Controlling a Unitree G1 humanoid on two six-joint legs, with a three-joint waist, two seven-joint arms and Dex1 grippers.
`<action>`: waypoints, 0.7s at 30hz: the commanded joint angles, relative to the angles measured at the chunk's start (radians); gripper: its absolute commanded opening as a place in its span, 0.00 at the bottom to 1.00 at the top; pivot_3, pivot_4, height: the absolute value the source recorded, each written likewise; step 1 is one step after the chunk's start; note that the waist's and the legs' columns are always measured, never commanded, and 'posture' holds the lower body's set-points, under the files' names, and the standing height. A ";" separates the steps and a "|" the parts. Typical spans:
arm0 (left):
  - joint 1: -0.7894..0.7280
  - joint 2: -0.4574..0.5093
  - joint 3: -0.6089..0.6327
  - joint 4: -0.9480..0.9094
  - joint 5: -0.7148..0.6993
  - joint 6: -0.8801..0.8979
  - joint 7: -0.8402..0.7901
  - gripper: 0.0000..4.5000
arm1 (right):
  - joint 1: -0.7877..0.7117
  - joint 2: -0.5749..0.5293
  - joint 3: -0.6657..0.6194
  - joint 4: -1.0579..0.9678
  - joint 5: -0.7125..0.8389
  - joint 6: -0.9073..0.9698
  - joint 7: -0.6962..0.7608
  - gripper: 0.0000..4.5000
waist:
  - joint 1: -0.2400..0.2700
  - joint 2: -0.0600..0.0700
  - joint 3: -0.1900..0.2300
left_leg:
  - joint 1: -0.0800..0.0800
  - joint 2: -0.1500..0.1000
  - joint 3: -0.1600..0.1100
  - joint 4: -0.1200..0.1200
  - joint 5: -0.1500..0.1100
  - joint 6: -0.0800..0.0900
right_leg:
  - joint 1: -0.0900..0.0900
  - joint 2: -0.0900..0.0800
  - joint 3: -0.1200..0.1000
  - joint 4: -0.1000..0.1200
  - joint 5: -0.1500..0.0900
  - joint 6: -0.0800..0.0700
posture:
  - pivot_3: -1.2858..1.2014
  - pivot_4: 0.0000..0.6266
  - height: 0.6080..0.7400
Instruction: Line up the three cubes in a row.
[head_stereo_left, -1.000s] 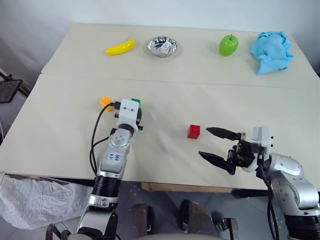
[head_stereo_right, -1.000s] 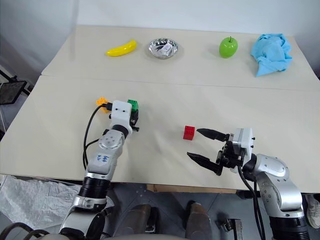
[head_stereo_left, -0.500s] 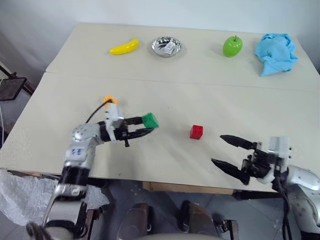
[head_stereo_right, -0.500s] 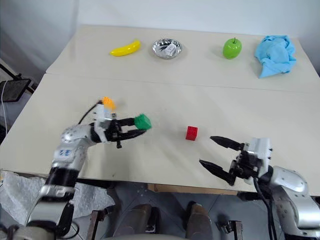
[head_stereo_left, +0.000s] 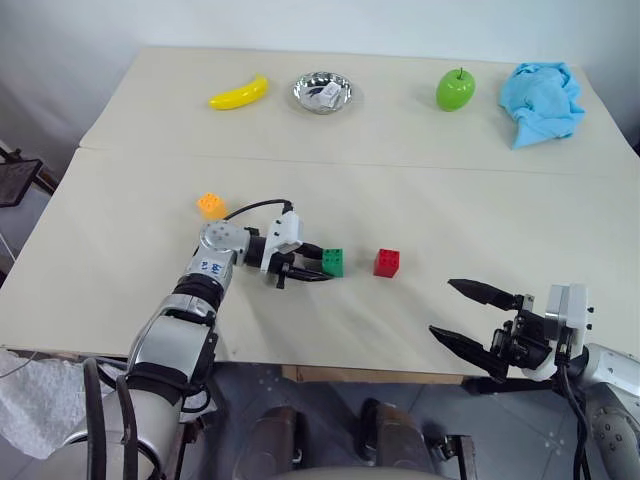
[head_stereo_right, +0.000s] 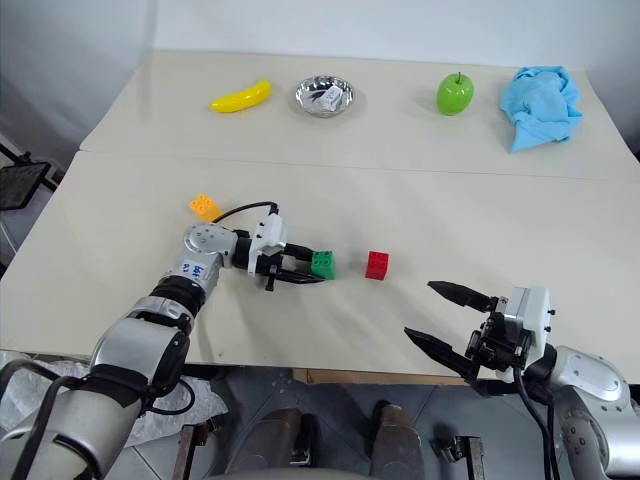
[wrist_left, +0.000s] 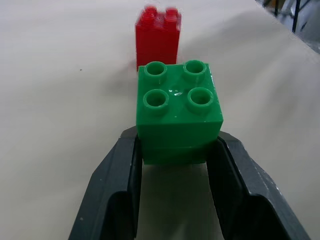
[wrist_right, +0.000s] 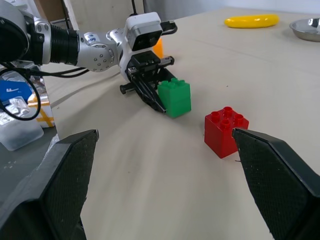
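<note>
Red cube (wrist_left: 157, 37) blurred, partly hidden behind green cube (wrist_left: 177, 112); bowl (wrist_right: 305, 28) cut by edge; bowl contents too small to ID.

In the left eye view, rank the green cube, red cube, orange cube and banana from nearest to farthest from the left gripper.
1. Green cube, clamped in the left gripper.
2. Red cube, just beyond it, toward the right arm's side.
3. Orange cube, back beside the left arm.
4. Banana, at the table's far edge.
</note>
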 joint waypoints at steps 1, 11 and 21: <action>-0.030 -0.011 0.003 0.036 0.042 -0.027 0.035 0.36 | 0.016 0.009 -0.007 -0.056 0.013 -0.013 -0.015 1.00 | 0.003 0.000 0.000 | 0.000 0.000 0.000 0.000 0.000 0.000 | 0.000 0.000 0.000 0.000 0.000 0.000 | 0.52 0.24 1.00; -0.068 0.001 0.008 0.082 0.109 -0.058 0.108 0.36 | 0.042 0.010 -0.009 -0.071 0.014 -0.014 -0.026 1.00 | 0.006 0.000 0.000 | 0.001 0.000 0.000 0.001 0.000 0.001 | 0.000 0.000 0.001 0.001 0.000 0.001 | 0.52 0.24 1.00; -0.072 0.011 0.045 0.078 0.104 -0.059 0.076 0.99 | 0.028 0.013 0.007 -0.059 0.009 -0.020 -0.029 1.00 | 0.003 0.000 0.000 | 0.000 0.000 0.000 0.001 0.000 0.001 | 0.000 0.000 0.001 0.001 0.000 0.001 | 0.52 0.24 1.00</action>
